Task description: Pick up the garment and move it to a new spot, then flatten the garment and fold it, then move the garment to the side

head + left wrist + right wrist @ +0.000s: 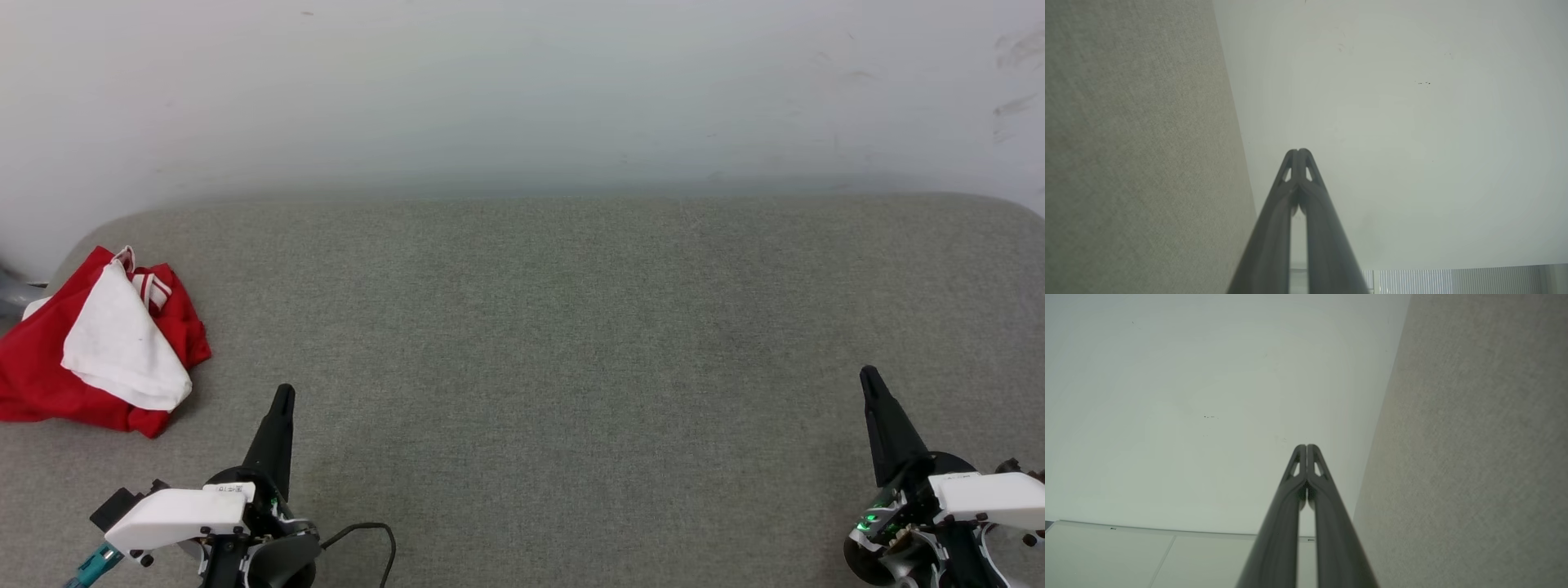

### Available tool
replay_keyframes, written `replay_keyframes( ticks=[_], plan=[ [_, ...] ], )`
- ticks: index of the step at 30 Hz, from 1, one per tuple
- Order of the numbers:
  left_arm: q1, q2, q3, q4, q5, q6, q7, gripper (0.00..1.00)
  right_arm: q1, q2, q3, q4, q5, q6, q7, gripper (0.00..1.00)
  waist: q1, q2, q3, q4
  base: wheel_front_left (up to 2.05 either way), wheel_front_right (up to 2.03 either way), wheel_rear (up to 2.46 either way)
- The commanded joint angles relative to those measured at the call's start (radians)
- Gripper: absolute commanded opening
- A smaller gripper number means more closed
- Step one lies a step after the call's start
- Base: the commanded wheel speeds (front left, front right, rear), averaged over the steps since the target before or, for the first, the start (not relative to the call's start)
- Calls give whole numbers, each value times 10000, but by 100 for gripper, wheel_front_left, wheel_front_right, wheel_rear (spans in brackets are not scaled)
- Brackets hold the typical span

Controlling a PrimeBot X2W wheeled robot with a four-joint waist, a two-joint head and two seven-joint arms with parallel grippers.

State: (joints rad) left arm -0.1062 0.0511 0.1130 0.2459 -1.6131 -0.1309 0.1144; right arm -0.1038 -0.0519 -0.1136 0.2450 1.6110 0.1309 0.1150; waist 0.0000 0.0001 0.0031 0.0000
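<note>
Grey surface (571, 367): garment (98, 351) bunched at left edge.

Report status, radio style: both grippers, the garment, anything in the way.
Left gripper shut, empty. Right gripper shut, empty. Garment crumpled at far left of grey fabric surface, untouched. Nothing between it and left gripper.

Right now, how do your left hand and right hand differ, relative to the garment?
The left hand sits close to the garment, just to its lower right in the head view; the right hand is far across the grey surface. The left hand tips rightward, the right hand leftward. Both are shut and hold nothing.
</note>
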Motion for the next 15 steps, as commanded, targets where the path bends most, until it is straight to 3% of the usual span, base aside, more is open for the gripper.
replay_keyframes(
  ticks=[1, 15],
  plan=[
    [-73, -21, 25, -16, 42, -18, -5, 0, -141, 50, 2, 5, 23, -5, -13, 0, 0, -1, 0, 0, 0, 0, 0],
    [-73, -21, 25, -16, 42, -18, -5, 0, -142, 50, 2, 5, 23, -5, -15, 0, 0, -1, 0, 0, 0, 0, 0]
  ],
)
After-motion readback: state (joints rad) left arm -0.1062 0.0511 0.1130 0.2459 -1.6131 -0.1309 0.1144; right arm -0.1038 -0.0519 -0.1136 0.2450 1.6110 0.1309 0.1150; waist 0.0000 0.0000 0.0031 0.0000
